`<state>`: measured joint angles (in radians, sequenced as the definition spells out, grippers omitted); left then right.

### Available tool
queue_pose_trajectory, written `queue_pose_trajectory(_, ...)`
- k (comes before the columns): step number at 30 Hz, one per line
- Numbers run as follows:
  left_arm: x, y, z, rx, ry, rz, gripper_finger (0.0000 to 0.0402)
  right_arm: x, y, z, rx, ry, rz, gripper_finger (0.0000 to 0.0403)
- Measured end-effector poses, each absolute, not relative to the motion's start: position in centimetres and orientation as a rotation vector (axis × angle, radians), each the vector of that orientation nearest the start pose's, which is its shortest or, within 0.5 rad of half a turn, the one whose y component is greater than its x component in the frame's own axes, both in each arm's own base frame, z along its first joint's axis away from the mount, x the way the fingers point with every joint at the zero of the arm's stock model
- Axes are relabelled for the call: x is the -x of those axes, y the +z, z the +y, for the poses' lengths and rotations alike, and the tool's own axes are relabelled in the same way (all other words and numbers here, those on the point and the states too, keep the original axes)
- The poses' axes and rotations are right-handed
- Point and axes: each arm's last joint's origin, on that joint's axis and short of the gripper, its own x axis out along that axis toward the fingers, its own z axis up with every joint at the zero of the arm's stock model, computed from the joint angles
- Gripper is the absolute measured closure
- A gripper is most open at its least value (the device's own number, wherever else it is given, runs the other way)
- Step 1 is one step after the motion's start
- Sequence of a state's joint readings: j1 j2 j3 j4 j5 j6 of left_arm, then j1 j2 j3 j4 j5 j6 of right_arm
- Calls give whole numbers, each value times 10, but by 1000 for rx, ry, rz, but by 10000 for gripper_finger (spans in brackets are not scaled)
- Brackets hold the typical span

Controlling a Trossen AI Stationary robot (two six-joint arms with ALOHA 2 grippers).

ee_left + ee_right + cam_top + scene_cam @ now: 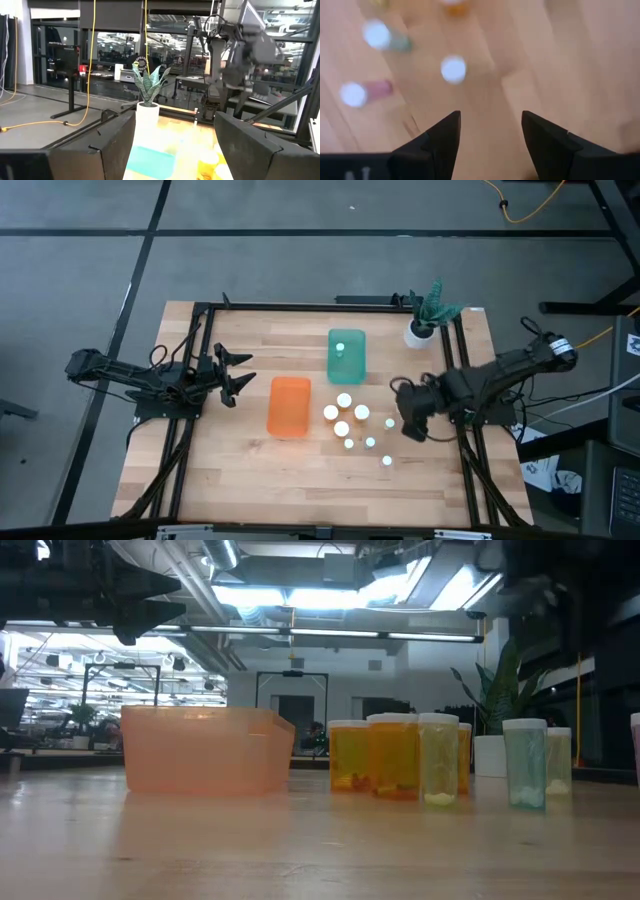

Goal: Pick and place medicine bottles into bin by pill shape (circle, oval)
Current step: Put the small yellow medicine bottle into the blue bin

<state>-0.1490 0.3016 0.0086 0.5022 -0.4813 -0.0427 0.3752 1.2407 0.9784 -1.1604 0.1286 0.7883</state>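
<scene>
Reach under way: the right gripper (490,135), jaws open and empty, hovers over the bottles (344,416) mid-table toward the right edge; next, lower around one cap. Left gripper (236,373), open, waits left.

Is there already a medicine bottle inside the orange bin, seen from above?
No. In the high view the orange bin shows no white cap inside, while the teal bin holds one bottle.
</scene>
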Motion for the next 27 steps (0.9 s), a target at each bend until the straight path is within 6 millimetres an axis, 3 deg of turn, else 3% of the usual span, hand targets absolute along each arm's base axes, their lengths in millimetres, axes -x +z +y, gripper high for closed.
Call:
queue_pose_trajectory(6,-112,188,-3,108,327,-207,139,-170,201,91,-325,-338,1360,191)
queue_pose_trajectory(12,-112,188,-3,108,327,-207,139,-170,172,97,-365,-258,1250,191)
queue_pose_trajectory(18,-112,188,-3,110,327,-207,139,-170,158,93,-299,-289,1144,191)
queue_pose_trajectory(27,-112,188,-3,110,327,-207,139,-180,161,93,-154,-201,1032,191)
